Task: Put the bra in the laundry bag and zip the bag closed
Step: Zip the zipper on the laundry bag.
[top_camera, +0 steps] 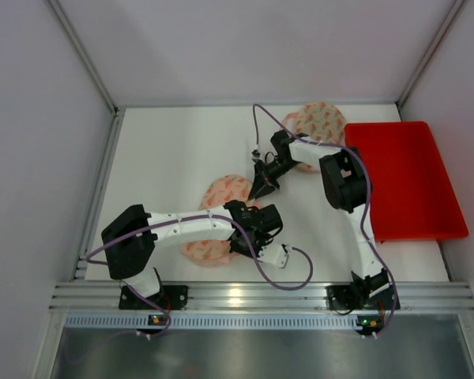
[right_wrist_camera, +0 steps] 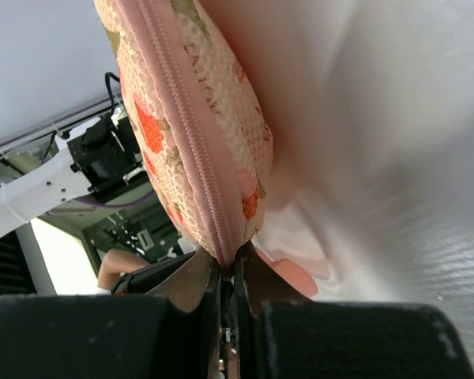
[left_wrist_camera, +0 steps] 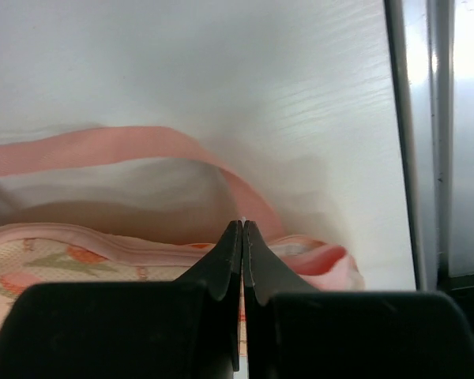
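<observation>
The laundry bag (top_camera: 221,193) is a pink floral mesh pouch lying at mid-table, partly under my left forearm. My left gripper (top_camera: 250,229) lies over its right edge. In the left wrist view that gripper (left_wrist_camera: 242,223) is shut, pinching where a pink strap (left_wrist_camera: 126,144) meets the bag's rim (left_wrist_camera: 79,251). My right gripper (top_camera: 256,194) reaches down to the bag's far right edge. In the right wrist view it (right_wrist_camera: 235,260) is shut on the bag's pink zipper band (right_wrist_camera: 186,126), which runs straight into the jaws. I cannot pick out the bra as a separate thing.
A red tray (top_camera: 407,181) stands at the right. A second pink floral round piece (top_camera: 322,124) lies at the back, behind my right arm. White walls enclose the table; metal rails (top_camera: 261,296) run along the near edge.
</observation>
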`<state>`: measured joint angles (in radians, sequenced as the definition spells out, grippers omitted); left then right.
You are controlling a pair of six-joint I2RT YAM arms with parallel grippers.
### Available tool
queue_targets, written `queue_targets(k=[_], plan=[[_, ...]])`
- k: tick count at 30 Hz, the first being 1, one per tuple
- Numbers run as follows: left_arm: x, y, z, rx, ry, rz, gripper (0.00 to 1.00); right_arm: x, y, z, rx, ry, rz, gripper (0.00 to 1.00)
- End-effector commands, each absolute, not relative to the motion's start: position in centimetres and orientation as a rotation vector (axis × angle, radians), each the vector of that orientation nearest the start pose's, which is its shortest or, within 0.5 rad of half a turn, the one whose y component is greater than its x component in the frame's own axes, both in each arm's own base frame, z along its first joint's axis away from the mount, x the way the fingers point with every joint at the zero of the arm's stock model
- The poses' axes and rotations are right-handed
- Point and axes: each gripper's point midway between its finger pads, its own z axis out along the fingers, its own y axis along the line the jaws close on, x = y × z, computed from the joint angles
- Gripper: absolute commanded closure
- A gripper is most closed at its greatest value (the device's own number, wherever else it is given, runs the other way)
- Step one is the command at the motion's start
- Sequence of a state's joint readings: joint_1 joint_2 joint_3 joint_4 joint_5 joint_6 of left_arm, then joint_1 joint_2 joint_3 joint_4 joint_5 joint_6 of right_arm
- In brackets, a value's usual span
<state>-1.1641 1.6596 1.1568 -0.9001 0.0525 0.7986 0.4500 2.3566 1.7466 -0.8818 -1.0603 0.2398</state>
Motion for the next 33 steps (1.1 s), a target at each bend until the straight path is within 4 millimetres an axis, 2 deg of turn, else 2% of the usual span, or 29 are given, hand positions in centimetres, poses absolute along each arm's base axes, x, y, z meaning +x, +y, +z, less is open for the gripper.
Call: queue_targets(k=[1, 2, 3, 4, 5, 8, 10, 12, 14, 15, 16, 18, 20, 25, 28, 30, 31, 33], plan=[[11.0, -26.5, 6.9, -2.681, -1.841, 0.328, 1.0, 33.7, 32.4, 6.1, -0.417, 2.843, 1.611, 1.0], [11.0, -26.5, 7.1, -2.689, -1.846, 0.328, 1.0, 33.9, 32.3, 6.1, -0.412, 2.841, 1.606, 1.0], [10.9, -26.3, 6.9, -2.686, -1.84, 0.318, 1.0, 34.0, 32.3, 6.1, -0.408, 2.842, 1.601, 0.94], [11.3, -26.2, 7.0, -2.688, -1.857, 0.284, 1.0, 34.0, 32.1, 6.4, -0.406, 2.841, 1.596, 0.83], [11.5, -26.2, 6.9, -2.688, -1.859, 0.265, 1.0, 33.7, 31.9, 6.2, -0.403, 2.853, 1.582, 0.64], [12.2, -26.5, 7.0, -2.693, -1.872, 0.23, 1.0, 33.2, 31.3, 7.3, -0.413, 2.857, 1.552, 0.44], [12.9, -27.1, 7.3, -2.699, -1.893, 0.23, 1.0, 33.1, 30.6, 8.3, -0.425, 2.844, 1.524, 0.42], [13.7, -27.4, 7.4, -2.701, -1.912, 0.213, 1.0, 32.5, 30.0, 9.6, -0.434, 2.838, 1.528, 0.41], [14.8, -27.6, 7.6, -2.712, -1.926, 0.178, 1.0, 31.1, 29.5, 10.1, -0.428, 2.849, 1.579, 0.43], [15.3, -27.8, 7.6, -2.727, -1.929, 0.164, 1.0, 30.5, 29.4, 11.0, -0.436, 2.829, 1.608, 0.43], [15.6, -27.8, 7.6, -2.73, -1.933, 0.151, 1.0, 29.3, 29.3, 10.7, -0.419, 2.855, 1.641, 0.43], [16.6, -28.2, 8.0, -2.749, -1.938, 0.139, 1.0, 28.4, 29.7, 11.5, -0.423, 2.822, 1.712, 0.43], [17.3, -28.5, 8.3, -2.762, -1.946, 0.133, 1.0, 26.8, 30.5, 11.2, -0.394, 2.853, 1.771, 0.43], [17.8, -29.1, 8.8, -2.799, -1.927, 0.132, 1.0, 24.1, 33.1, 9.7, -0.487, 2.9, 1.815, 0.43], [17.7, -29.3, 9.2, -2.811, -1.926, 0.147, 1.0, 23.6, 34.2, 8.9, -0.529, 2.922, 1.817, 0.45], [17.4, -29.4, 9.2, -2.808, -1.927, 0.172, 1.0, 23.8, 34.6, 8.4, -0.535, 2.93, 1.819, 0.53], [17.0, -29.5, 9.3, -2.807, -1.921, 0.199, 1.0, 24.0, 34.8, 8.6, -0.545, 2.922, 1.822, 0.67], [16.6, -29.3, 9.3, -2.806, -1.923, 0.208, 1.0, 24.6, 35.0, 8.3, -0.546, 2.921, 1.821, 0.83]])
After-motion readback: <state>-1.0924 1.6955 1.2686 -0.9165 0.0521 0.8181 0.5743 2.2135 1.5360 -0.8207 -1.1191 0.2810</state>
